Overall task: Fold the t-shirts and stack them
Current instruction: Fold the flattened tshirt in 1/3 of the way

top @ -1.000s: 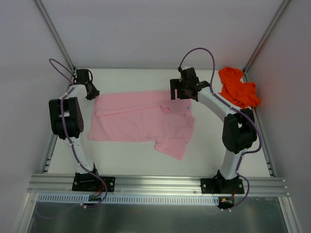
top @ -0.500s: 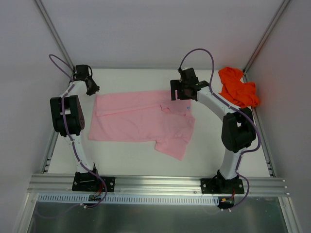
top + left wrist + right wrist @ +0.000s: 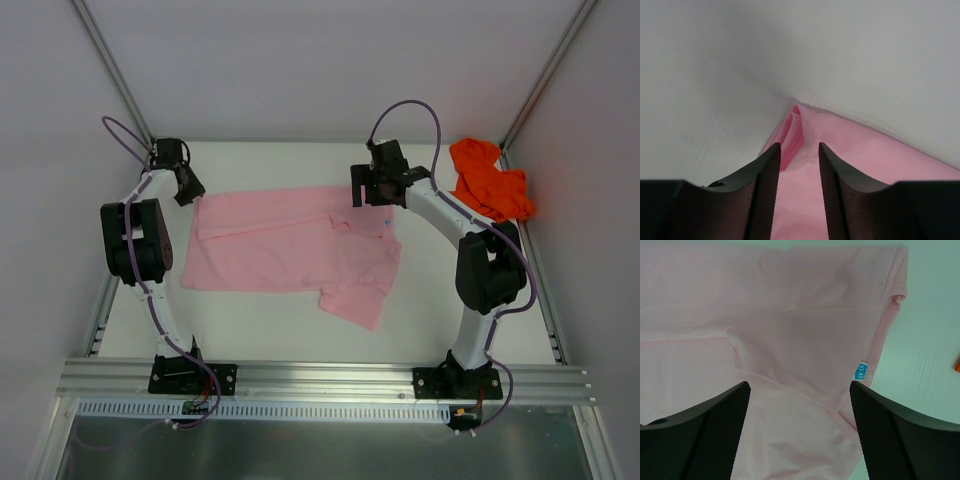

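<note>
Near the far left corner of the counter (image 3: 250,325): left gripper (image 3: 188,188), fingers parted by a narrow gap, nothing between them, aimed at a rolled corner of the pink shirt (image 3: 290,245) and just beside it.

Across the middle, toward the far edge: that shirt, spread flat, far long edge folded over, one sleeve pointing at the near edge on the right. Light, limp, not slippery; bound to sag and drag if lifted by one point. Best pinched at both ends of a long edge, through both layers, and carried over evenly.

Further right, above the shirt's right end: right gripper (image 3: 375,190), fingers spread wide and bare, hovering near a seam and a small blue tag (image 3: 862,371).

Far right corner: orange shirt (image 3: 488,180), a crumpled heap well apart from the pink one.

Hard to make out: probably the hem at the left fingers, though blurred close up. Chest mark not found. Sleeves and collar of the orange heap unreadable.
</note>
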You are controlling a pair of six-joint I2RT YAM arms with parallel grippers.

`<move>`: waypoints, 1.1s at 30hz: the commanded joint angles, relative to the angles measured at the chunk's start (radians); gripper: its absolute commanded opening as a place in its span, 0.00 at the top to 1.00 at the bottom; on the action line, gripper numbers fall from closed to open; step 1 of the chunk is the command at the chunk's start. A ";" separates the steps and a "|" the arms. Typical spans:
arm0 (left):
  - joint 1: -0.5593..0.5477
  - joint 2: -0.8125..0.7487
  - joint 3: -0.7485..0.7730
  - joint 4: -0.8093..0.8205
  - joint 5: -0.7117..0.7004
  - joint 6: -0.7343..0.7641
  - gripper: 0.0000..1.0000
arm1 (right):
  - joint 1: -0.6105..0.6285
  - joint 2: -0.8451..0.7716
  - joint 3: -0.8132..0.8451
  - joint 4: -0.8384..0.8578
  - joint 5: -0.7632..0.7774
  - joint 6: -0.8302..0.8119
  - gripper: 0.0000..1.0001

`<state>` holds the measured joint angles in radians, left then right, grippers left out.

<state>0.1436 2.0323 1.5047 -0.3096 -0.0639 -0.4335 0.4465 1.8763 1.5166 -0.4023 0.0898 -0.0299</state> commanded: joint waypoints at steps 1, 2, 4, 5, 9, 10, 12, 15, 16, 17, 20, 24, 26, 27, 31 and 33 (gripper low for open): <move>-0.006 -0.004 -0.008 -0.011 -0.008 0.012 0.67 | -0.005 0.000 0.050 -0.006 0.011 -0.007 0.16; -0.006 -0.001 -0.006 -0.008 -0.007 0.012 0.69 | -0.005 -0.002 0.050 -0.007 0.014 -0.007 0.16; -0.006 0.005 -0.003 -0.008 -0.002 0.013 0.74 | -0.006 -0.002 0.050 -0.009 0.016 -0.008 0.16; -0.006 0.006 -0.001 -0.009 0.001 0.012 0.74 | -0.006 -0.002 0.050 -0.009 0.016 -0.010 0.16; -0.006 0.011 -0.004 -0.014 0.009 0.010 0.74 | -0.009 0.003 0.054 -0.007 0.016 -0.011 0.16; -0.006 0.011 -0.004 -0.016 0.009 0.013 0.74 | -0.009 0.004 0.056 -0.007 0.014 -0.011 0.16; -0.006 0.012 -0.004 -0.016 0.013 0.016 0.74 | -0.009 0.007 0.062 -0.006 0.014 -0.011 0.16; -0.007 0.019 0.003 -0.028 0.029 0.022 0.74 | -0.012 0.012 0.068 -0.009 0.014 -0.011 0.16; -0.007 0.025 0.017 -0.037 0.030 0.025 0.74 | -0.012 0.012 0.068 -0.007 0.016 -0.013 0.16; -0.007 0.040 0.025 -0.049 0.032 0.029 0.74 | -0.012 0.012 0.070 -0.009 0.014 -0.011 0.16; -0.007 0.048 0.035 -0.063 0.033 0.039 0.75 | -0.012 0.012 0.070 -0.009 0.014 -0.015 0.16; -0.007 0.048 0.034 -0.051 0.055 0.056 0.79 | -0.014 0.014 0.070 -0.009 0.016 -0.015 0.16; -0.007 0.051 0.034 -0.034 0.062 0.064 0.81 | -0.014 0.015 0.068 -0.009 0.014 -0.013 0.16; -0.007 0.052 0.035 -0.026 0.090 0.073 0.85 | -0.014 0.017 0.070 -0.009 0.016 -0.013 0.16; -0.009 0.059 0.051 0.006 0.113 0.087 0.98 | -0.014 0.015 0.070 -0.013 0.019 -0.015 0.16; -0.007 0.059 0.058 0.017 0.108 0.099 1.00 | -0.017 0.015 0.070 -0.016 0.024 -0.016 0.16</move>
<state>0.1432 2.0796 1.5158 -0.3294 0.0177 -0.3721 0.4370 1.8824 1.5436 -0.4095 0.0914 -0.0353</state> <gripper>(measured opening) 0.007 0.842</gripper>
